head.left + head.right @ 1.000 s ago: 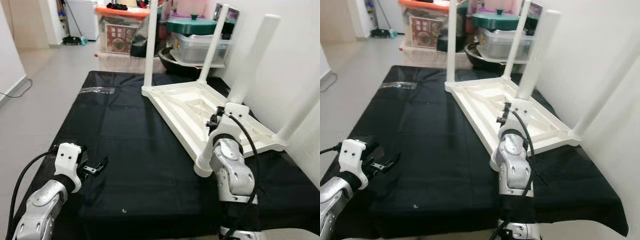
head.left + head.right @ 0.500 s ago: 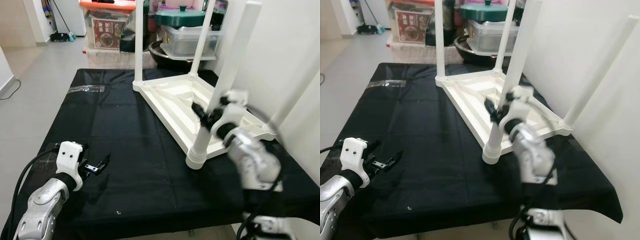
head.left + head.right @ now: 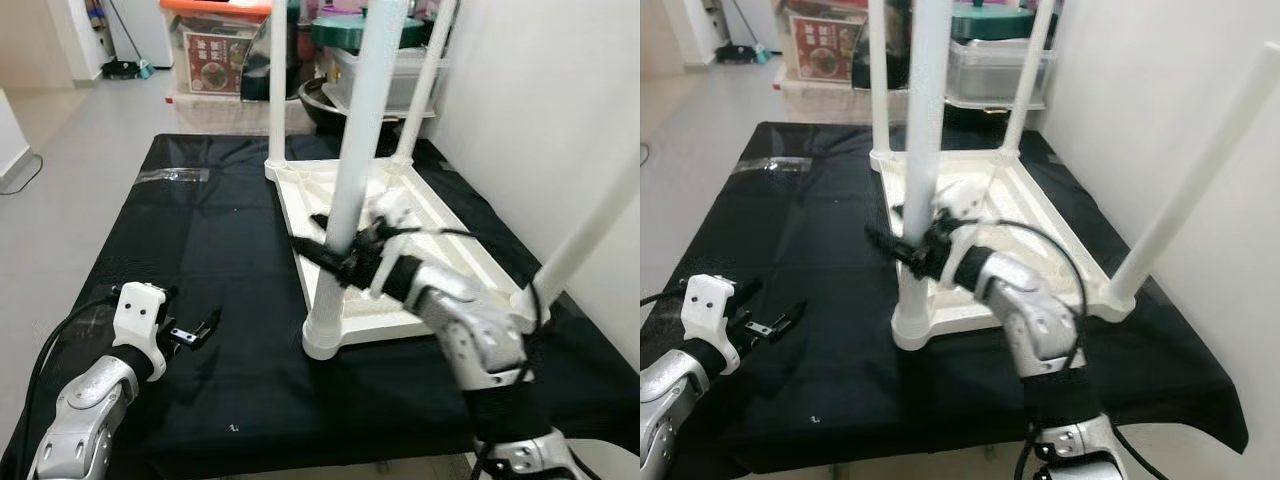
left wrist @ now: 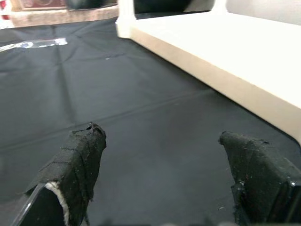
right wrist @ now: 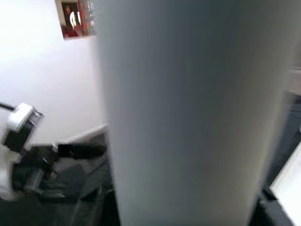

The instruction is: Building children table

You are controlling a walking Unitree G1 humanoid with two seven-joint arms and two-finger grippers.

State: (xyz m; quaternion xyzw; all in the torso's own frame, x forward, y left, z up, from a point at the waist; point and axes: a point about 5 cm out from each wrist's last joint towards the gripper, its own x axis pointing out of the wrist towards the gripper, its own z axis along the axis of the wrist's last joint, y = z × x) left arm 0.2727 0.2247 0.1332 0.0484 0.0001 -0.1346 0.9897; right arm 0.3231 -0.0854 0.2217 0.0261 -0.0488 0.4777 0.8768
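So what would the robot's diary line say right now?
right gripper: around near table leg | left gripper: open, idle above black cloth | table: upside down

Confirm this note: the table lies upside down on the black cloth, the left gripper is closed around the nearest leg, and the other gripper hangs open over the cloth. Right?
Not quite: it is the right gripper that is closed around the nearest leg, as the left eye view shows. The table does lie upside down on the black cloth, and the left gripper hangs open over the cloth.

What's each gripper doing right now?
Left gripper: open, holding nothing, over the black cloth.
Right gripper: around the near table leg; grip cannot be told.
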